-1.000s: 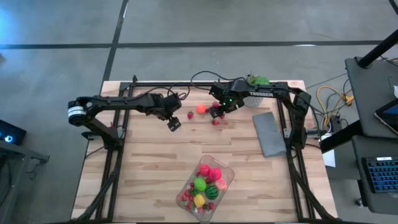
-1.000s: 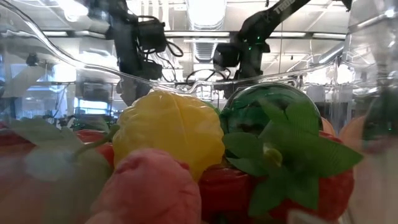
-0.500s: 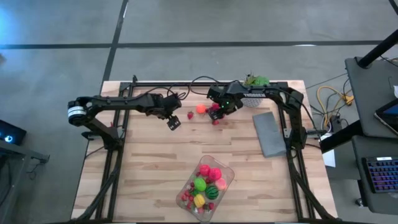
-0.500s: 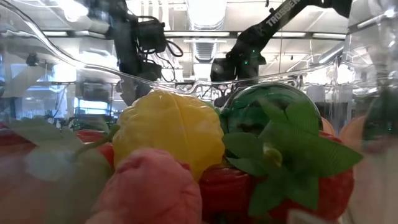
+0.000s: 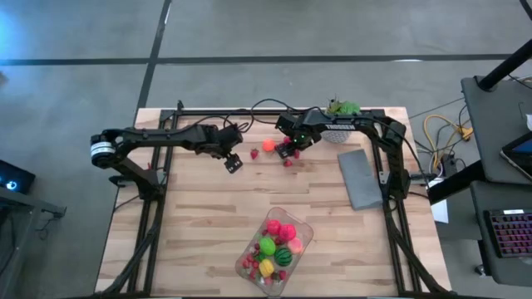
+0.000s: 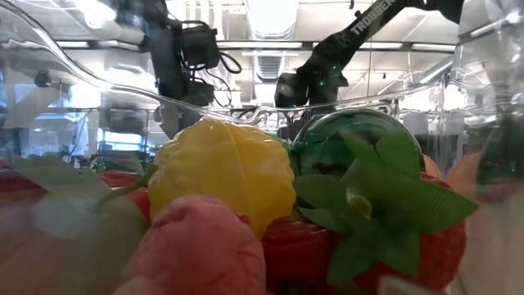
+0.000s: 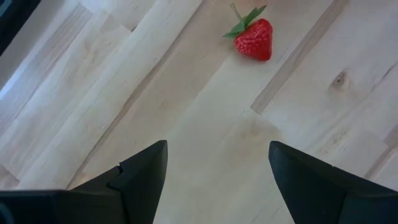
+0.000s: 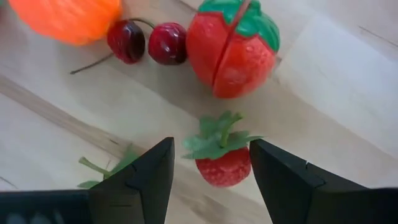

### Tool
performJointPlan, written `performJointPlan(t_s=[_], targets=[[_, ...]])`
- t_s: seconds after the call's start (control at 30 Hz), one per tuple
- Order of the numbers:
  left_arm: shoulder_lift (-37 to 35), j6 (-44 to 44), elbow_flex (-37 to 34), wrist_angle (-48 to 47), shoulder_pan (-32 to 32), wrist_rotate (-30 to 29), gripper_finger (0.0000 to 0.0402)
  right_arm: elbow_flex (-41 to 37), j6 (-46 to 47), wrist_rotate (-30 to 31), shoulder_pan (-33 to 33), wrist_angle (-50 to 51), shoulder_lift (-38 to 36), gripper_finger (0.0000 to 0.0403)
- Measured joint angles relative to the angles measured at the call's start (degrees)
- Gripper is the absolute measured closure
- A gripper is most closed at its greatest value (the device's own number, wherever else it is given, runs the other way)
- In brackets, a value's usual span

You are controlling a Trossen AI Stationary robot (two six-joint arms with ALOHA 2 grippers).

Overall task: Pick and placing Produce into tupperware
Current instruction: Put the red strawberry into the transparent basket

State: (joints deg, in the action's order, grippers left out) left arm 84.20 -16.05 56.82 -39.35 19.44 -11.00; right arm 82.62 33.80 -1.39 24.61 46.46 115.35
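Note:
My right gripper (image 8: 211, 180) is open and hangs low over the loose produce near the table's far edge (image 5: 288, 150). A small red strawberry (image 8: 222, 165) with green leaves lies on the wood between its fingertips. Beyond it lie a large toy strawberry (image 8: 233, 46), two cherries (image 8: 147, 42) and an orange piece (image 8: 74, 17). My left gripper (image 7: 217, 180) is open above bare wood (image 5: 233, 164), with one strawberry (image 7: 255, 38) just ahead of it. The clear tupperware (image 5: 278, 241) stands near the near edge and holds several pieces.
A flat grey slab (image 5: 359, 177) lies at the table's right. A leafy plant in a white pot (image 5: 341, 108) stands at the far edge behind the right arm. Bare wood lies between the loose produce and the tupperware.
My right gripper has moved a little toward the table's left and down, closing in on the cluster of red pieces beside the orange one. The produce has stayed where it was.

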Motion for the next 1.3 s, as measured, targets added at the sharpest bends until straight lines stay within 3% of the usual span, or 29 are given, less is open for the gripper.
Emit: performJointPlan(t_s=[0.7, 1.13, 1.3], targets=[[0.0, 0.0, 0.0, 0.0, 0.0, 0.0, 0.0136, -4.1, -1.5, 0.5, 0.3, -1.1, 0.0, 0.0203], [0.0, 0.0, 0.0, -0.1, 0.0, 0.0, 0.0136, -4.0, -1.9, -0.6, 0.3, -1.8, 0.0, 0.0263], [0.0, 0.0, -0.1, -0.1, 0.0, 0.0, 0.0136, -4.0, -1.5, -4.5, 0.2, -0.9, -0.4, 0.0263]])
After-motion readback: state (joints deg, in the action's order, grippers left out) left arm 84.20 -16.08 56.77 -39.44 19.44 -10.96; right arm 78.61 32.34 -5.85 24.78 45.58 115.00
